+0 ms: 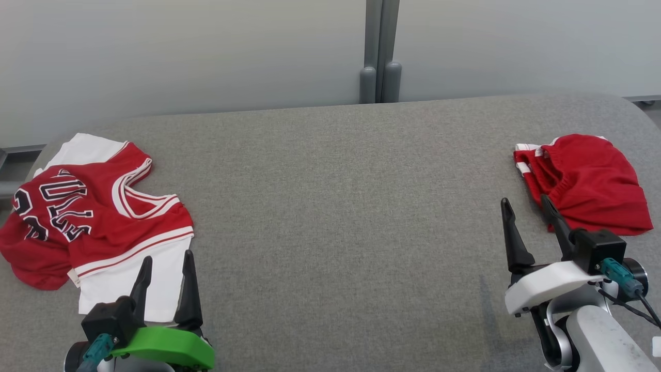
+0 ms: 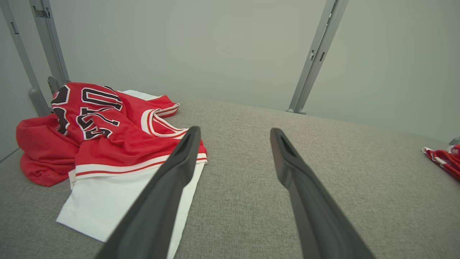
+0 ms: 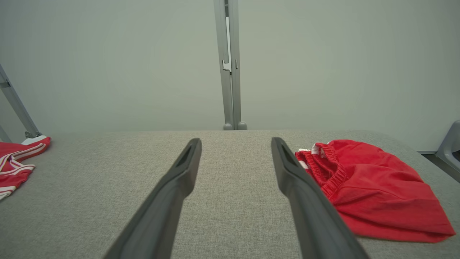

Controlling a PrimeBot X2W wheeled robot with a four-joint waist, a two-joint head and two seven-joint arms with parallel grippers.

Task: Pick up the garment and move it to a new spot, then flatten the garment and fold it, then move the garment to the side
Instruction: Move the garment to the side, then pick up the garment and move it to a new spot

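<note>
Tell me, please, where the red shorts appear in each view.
Head view: red shorts at the right, just beyond the right gripper.
Left wrist view: a sliver of the shorts at the right edge.
Right wrist view: shorts right of centre.
Shared landmark: the grey double post.

left gripper [image 1: 166,268] spread, empty | right gripper [image 1: 525,209] spread, empty

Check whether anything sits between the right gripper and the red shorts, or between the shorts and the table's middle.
Nothing visible does. The open right gripper hangs beside the red shorts, and the grey table lies bare from there to its middle.
</note>
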